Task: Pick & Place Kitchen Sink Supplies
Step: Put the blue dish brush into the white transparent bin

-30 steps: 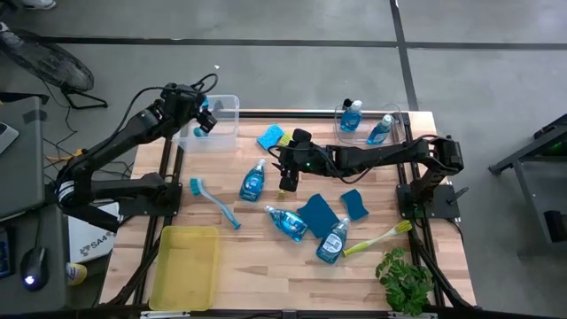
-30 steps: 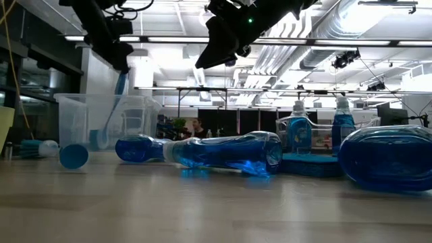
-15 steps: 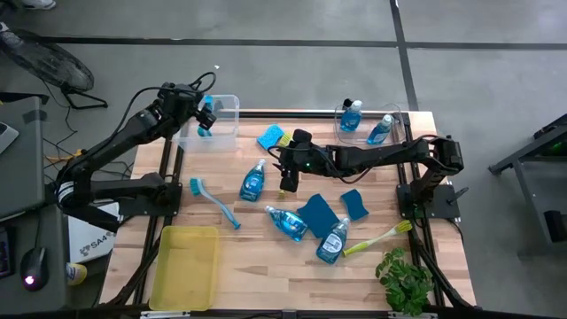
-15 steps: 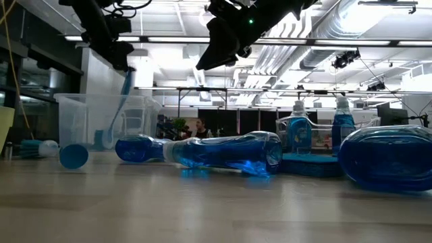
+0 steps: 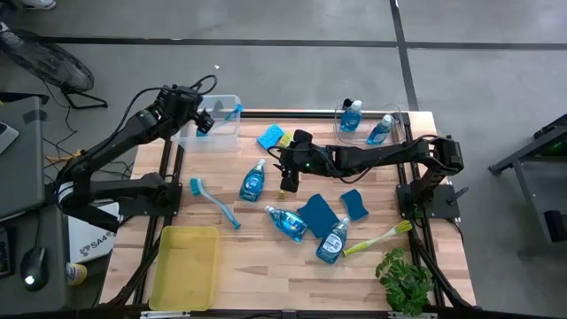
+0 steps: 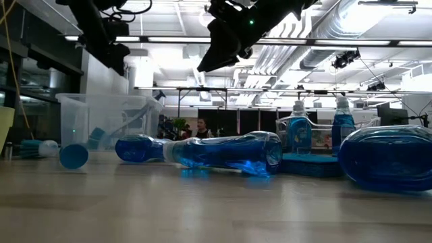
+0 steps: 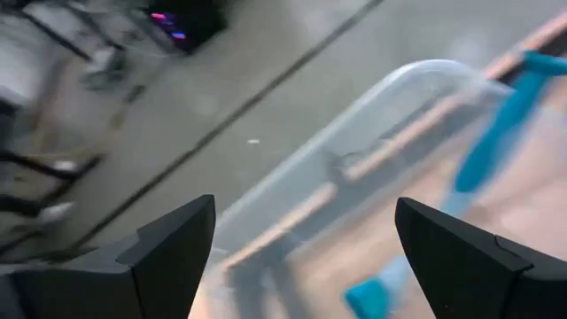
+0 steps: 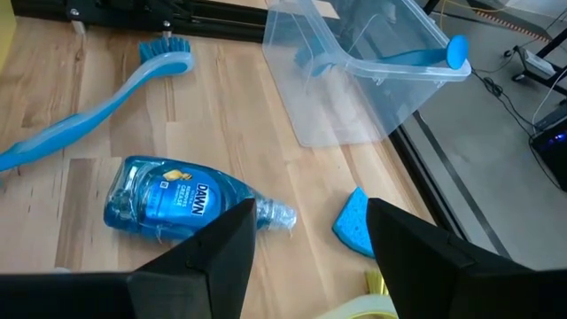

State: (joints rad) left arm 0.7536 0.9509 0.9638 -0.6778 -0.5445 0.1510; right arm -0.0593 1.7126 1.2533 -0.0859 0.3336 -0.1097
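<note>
My left gripper hangs wide open and empty above the clear plastic bin at the worktop's far-left corner; the blue-handled dish brush leans inside. Next pick: another supply.

yellow tray at a near table corner; green plant at the other near corner.

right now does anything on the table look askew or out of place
Mostly the brush in the clear bin at the table's far left corner: it lies slanted, its handle end poking over the rim. The open left gripper hangs above that bin. Several soap bottles lie on their sides mid-table, such as one.
</note>
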